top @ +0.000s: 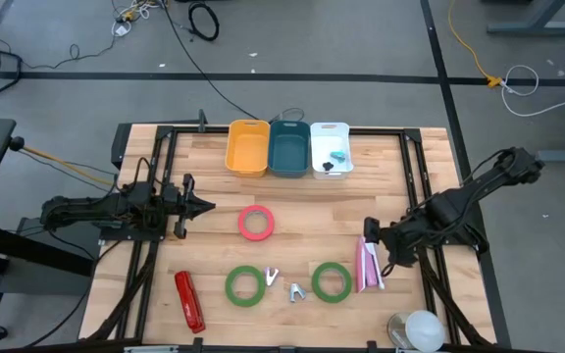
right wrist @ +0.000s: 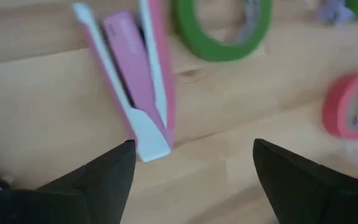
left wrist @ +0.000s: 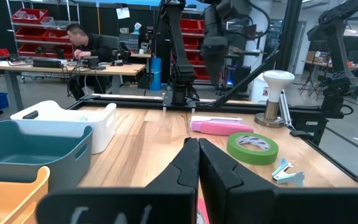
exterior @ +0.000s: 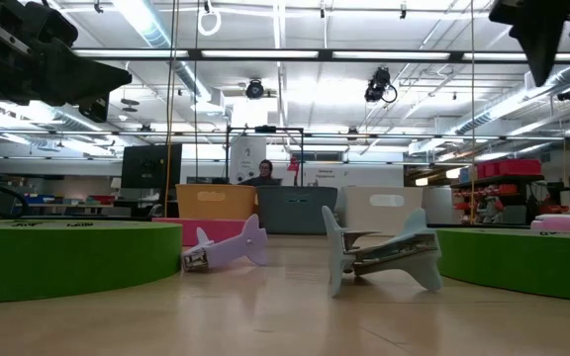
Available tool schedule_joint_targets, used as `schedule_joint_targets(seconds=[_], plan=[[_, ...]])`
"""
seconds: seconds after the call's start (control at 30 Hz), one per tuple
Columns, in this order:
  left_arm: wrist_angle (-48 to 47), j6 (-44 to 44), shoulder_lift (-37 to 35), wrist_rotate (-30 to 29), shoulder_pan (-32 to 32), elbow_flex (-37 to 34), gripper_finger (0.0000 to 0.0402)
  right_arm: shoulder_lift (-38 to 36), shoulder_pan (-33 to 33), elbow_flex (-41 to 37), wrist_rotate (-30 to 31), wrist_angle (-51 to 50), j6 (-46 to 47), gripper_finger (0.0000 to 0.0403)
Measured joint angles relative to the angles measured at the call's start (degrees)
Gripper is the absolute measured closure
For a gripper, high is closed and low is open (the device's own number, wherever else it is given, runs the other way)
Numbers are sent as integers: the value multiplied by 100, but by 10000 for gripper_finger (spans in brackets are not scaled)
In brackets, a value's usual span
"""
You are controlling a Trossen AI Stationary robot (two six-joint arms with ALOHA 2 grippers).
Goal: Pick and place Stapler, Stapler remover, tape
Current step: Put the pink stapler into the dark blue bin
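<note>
The pinkish-red tape roll [top: 256,223] lies flat at mid-table. Two green rolls [top: 245,285] [top: 331,281] lie flat nearer the near edge, with two small staple removers [top: 272,277] [top: 295,291] between them. A red stapler [top: 189,301] lies near the left green roll. A pink stapler [top: 368,265] lies to the right. My left gripper [top: 204,206] hovers shut, left of the red roll. My right gripper [right wrist: 192,152] is open above the table just beyond the pink stapler's [right wrist: 135,74] end, touching nothing.
Orange [top: 247,147], teal [top: 289,147] and white [top: 330,149] bins stand in a row at the far edge; the white one holds small items. A white domed object [top: 422,328] sits at the near right corner. Bare wood lies between the bins and the red roll.
</note>
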Motion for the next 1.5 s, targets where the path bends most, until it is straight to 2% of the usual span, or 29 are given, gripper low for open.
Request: schedule_joint_targets(seconds=[0.27, 0.67, 1.03, 1.5], plan=[[0, -2, 0, 0, 0, 0, 392, 255, -4, 0, -328, -37, -1054, 80], [0, -2, 0, -1, 0, 1, 392, 765, -98, -4, -652, 60, -1115, 79], [1, -2, -1, -2, 2, 1, 392, 1244, -591, -7, -651, 127, -1387, 79], [1, -2, 1, 0, 0, -1, 392, 1240, -798, -11, -863, 248, -1249, 79]])
